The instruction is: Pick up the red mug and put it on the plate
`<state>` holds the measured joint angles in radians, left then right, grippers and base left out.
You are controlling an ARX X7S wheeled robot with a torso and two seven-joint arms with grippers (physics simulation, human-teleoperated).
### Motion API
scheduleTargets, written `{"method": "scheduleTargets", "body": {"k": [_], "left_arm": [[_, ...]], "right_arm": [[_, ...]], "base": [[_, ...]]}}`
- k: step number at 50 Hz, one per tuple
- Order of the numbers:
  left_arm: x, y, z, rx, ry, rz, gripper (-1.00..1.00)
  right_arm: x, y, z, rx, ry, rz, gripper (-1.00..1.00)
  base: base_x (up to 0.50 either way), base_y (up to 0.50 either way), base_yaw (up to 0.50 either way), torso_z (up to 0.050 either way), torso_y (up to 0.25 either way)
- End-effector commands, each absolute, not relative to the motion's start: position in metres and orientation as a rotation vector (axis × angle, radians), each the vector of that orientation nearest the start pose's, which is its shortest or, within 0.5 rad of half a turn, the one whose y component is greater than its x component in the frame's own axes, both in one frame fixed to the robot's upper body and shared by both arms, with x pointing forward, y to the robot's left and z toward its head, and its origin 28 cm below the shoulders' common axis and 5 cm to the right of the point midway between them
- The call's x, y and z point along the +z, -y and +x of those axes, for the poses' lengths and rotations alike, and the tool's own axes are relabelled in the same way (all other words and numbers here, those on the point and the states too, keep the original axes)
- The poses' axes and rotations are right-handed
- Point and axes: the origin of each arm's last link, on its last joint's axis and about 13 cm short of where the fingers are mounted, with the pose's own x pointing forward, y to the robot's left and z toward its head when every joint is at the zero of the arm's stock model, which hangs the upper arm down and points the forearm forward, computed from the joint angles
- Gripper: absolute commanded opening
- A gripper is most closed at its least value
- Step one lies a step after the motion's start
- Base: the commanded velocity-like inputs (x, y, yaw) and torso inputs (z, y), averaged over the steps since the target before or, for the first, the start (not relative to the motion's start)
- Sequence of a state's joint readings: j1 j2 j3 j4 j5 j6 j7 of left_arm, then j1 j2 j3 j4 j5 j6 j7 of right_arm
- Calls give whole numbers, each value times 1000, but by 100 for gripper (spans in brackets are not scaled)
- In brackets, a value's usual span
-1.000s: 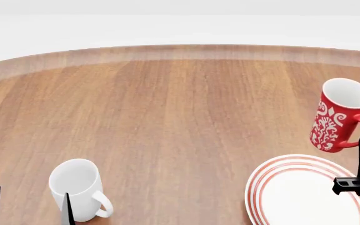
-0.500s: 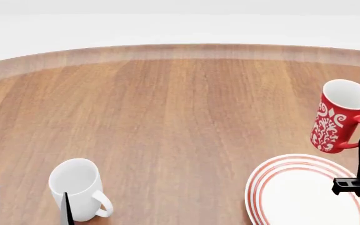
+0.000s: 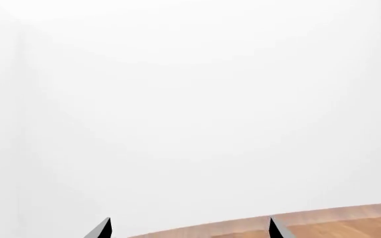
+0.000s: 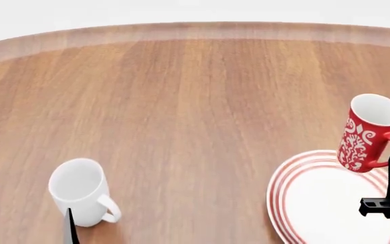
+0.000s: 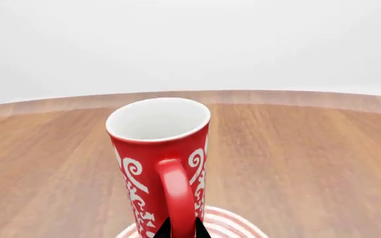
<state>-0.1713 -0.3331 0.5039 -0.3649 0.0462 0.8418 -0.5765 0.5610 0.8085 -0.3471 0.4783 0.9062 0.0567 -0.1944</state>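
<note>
Since a second ago, red mug (image 4: 367, 133) held in the air over plate (image 4: 317, 203) rim. Right gripper (image 5: 180, 229) jaws pinch its handle; left gripper (image 4: 26, 223) jaws spread, empty. Advance toward plate centre, then lower upright before release.

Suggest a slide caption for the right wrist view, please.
Right gripper clamps the red mug by its handle, upright above the red-ringed plate.

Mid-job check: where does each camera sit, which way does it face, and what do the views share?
Head: high, facing forward-down over table, white mug, plate, red mug; both pincers show.
Left wrist: by left pincer, facing the blank wall.
Right wrist: behind right pincer, shut on the handle.
Head and right wrist share red mug and plate.
</note>
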Motion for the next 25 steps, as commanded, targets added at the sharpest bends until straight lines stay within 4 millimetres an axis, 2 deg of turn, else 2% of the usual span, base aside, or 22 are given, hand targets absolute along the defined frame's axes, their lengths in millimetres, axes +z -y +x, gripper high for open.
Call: {"method": "scheduleTargets", "body": {"k": [1,25], "left_arm": [[13,-207,222,-16,605,118,100],[13,-207,222,-18,607,119,100]], "right_arm": [[109,299,291,65,-45,61,-100],[112,296,292,64,-38,62,-100]], "base": [[0,0,0,18,-125],[0,0,0,18,-125]]}}
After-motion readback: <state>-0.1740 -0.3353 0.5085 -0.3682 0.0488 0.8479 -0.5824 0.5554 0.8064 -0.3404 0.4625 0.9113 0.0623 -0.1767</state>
